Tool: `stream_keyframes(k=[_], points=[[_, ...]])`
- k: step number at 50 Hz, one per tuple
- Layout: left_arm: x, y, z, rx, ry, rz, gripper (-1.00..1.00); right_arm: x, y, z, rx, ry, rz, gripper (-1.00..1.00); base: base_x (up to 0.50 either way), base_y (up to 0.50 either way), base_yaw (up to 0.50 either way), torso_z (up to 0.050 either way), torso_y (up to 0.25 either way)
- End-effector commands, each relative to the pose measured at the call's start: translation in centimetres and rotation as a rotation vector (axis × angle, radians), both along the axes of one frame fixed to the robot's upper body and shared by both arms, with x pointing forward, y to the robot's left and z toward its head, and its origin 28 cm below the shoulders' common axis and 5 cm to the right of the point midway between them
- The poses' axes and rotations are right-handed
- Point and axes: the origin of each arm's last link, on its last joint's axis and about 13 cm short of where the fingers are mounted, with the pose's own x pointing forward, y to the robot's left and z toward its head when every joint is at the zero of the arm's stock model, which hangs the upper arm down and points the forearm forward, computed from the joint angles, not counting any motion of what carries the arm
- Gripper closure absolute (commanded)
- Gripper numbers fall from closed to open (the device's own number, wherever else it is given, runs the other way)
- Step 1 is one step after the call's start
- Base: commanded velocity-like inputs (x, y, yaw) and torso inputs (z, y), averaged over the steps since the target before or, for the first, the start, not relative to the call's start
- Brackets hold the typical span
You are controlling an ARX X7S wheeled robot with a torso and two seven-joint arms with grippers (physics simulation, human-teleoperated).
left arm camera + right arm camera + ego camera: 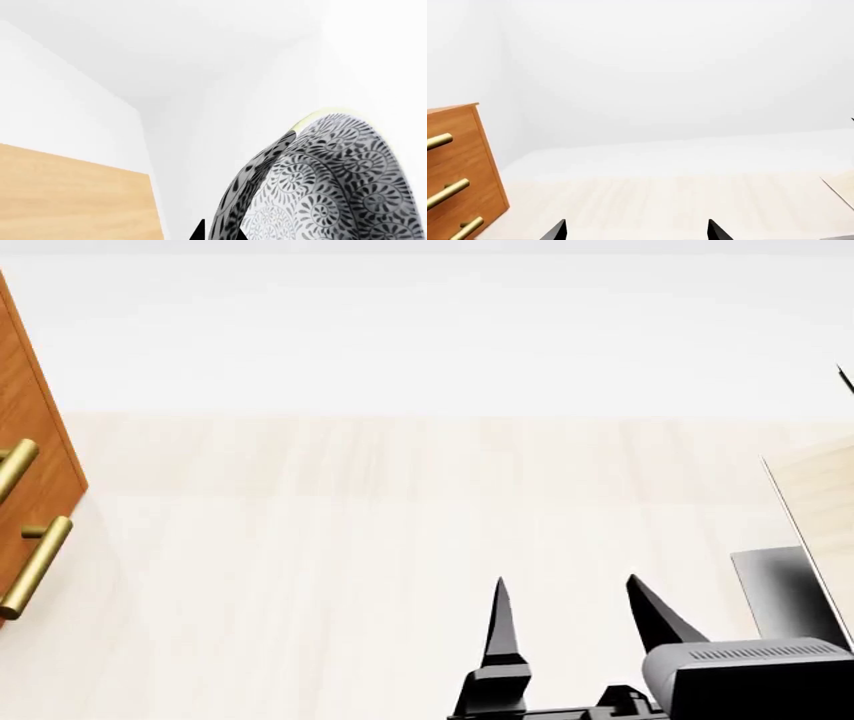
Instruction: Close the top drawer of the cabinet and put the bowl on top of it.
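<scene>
Bright, even, flat light — white walls nearly washed out, shadows faint, renders sharp throughout.

A bare, simulated indoor room, closer to a sparse home interior than a workshop: plain white walls (680, 65) meet a pale wood-plank floor (400, 540). The only furnishings visible are an orange-brown cabinet (457, 165) with brass bar handles (447, 194), a pale wooden piece and a patterned bowl (333, 190) (household things, all rendered cleanly).

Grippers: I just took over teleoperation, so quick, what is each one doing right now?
Left gripper: shut on the bowl, as far as its wrist view shows.
Right gripper: open, empty, fingers spread above the floor.
</scene>
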Motion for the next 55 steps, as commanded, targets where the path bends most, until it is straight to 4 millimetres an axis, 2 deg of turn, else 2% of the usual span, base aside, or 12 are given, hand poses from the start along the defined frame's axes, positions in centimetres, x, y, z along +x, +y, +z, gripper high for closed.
stream_keyframes(k=[1, 24, 37, 55], points=[[0.4, 0.9, -0.4, -0.034, 0.001, 0.008, 1.00, 0.1, 0.1, -0.1, -0.003, 0.005, 0.003, -1.00, 0.00, 0.00, 0.00, 0.000, 0.000], [1.1, 1.9, -2.3, -0.062, 0.033, 0.024, 1.00, 0.0, 0.2, -0.2, -0.008, 0.006, 0.009, -1.00, 0.00, 0.00, 0.00, 0.000, 0.000], [2.4, 1.6, -2.9, -0.065, 0.057, -0.040, 1.00, 0.0, 0.2, -0.3, -0.008, 0.007, 0.005, -1.00, 0.00, 0.00, 0.00, 0.001, 0.001], [3.1, 1.3, -3.7, -0.074, 0.077, -0.075, 1.00, -0.3, 0.0, -0.3, -0.008, 0.007, -0.001, -1.00, 0.00, 0.00, 0.00, 0.000, 0.000]])
